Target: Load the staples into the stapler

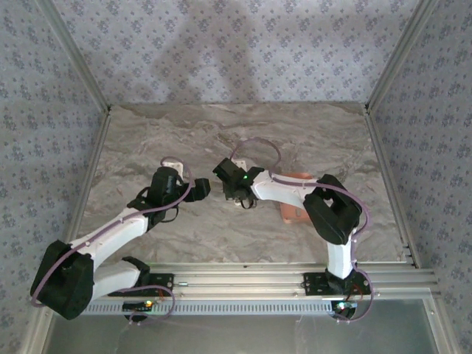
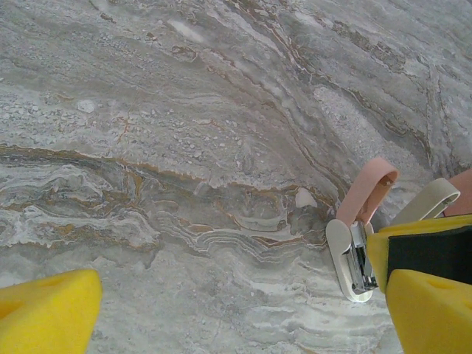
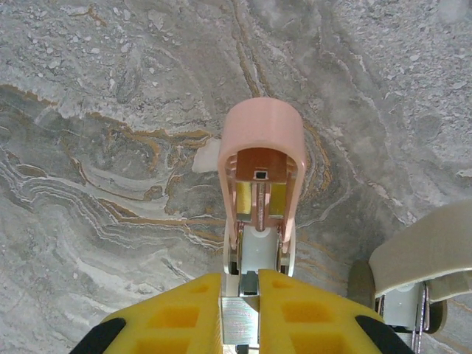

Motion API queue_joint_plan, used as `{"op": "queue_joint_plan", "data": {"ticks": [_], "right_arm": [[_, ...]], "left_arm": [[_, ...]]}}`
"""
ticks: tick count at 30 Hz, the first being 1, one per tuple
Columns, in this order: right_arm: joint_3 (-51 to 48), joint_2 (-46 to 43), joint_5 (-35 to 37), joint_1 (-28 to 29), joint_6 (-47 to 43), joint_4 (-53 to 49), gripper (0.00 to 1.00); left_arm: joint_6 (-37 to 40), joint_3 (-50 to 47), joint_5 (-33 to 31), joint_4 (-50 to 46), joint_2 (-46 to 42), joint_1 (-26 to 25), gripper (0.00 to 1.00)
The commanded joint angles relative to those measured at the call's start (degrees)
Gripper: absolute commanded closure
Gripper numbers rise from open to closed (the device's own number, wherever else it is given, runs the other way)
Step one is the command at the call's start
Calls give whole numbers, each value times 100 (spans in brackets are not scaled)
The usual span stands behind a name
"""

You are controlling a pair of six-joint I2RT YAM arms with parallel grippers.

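Staple strip (image 3: 262, 122) pinched in right claw (image 3: 240, 295)

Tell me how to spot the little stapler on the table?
Look at the marble table, near its middle, where the right gripper reaches. Just ahead of its yellow fingers is the stapler, its top swung open. It is tiny and pale pink, unlike the bigger salmon-orange tray nearby.

The stapler (image 3: 262, 133) lies open near the middle of the marble tabletop (image 3: 88, 110). Its pale pink cover is swung up off the white base, baring the metal channel. The staples (image 3: 240, 322), a small grey strip, sit pinched in the right gripper (image 3: 240, 286) at the channel's mouth.
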Motion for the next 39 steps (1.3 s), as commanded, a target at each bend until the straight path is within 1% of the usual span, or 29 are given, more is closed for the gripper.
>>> {"op": "queue_joint_plan", "data": {"ticks": [1,23,39], "right_arm": [[111,124,49,21,147,-163,84],[-249,29,97,88,373,-159,84],[-390,-242,168,146,431,-318,84]], "left_arm": [[91,-72,-75,-13,-61,41,2],[35,-158,-22,70,-37,48,1],[3,-144,75,145,26,41,2]]}}
